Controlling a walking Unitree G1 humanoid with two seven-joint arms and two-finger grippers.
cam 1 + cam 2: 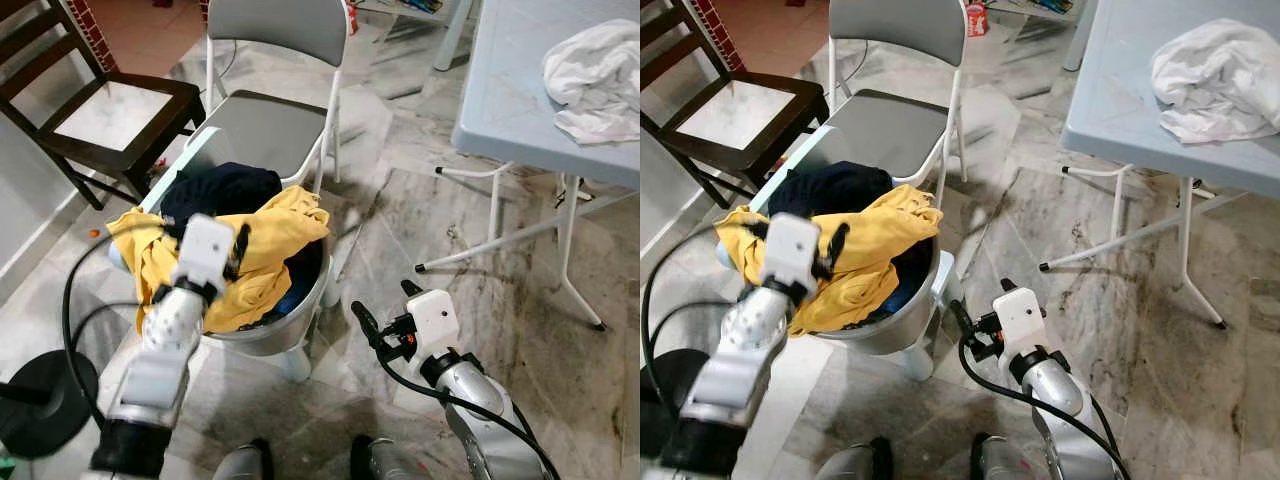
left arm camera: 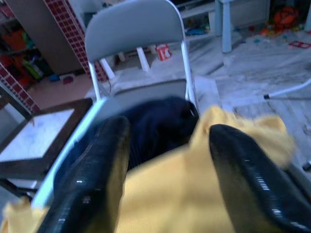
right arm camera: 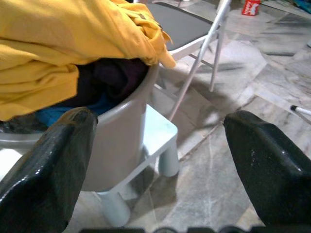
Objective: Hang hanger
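Left gripper (image 1: 238, 252) hovers over the yellow garment (image 1: 265, 245) heaped in the grey basin (image 3: 119, 145) — jaws open, fingers (image 2: 97, 179) spread above the cloth, gripping nothing. A dark garment (image 1: 222, 188) lies at the basin's 12 o'clock side. Right gripper (image 1: 385, 310) hangs low over the marble floor (image 1: 520, 330), at 3 o'clock of the basin — jaws open, empty. The grey folding chair (image 1: 275, 60) stands just behind the basin. White cloth (image 1: 595, 75) lies on the bench (image 1: 500, 100). No hanger can be made out.
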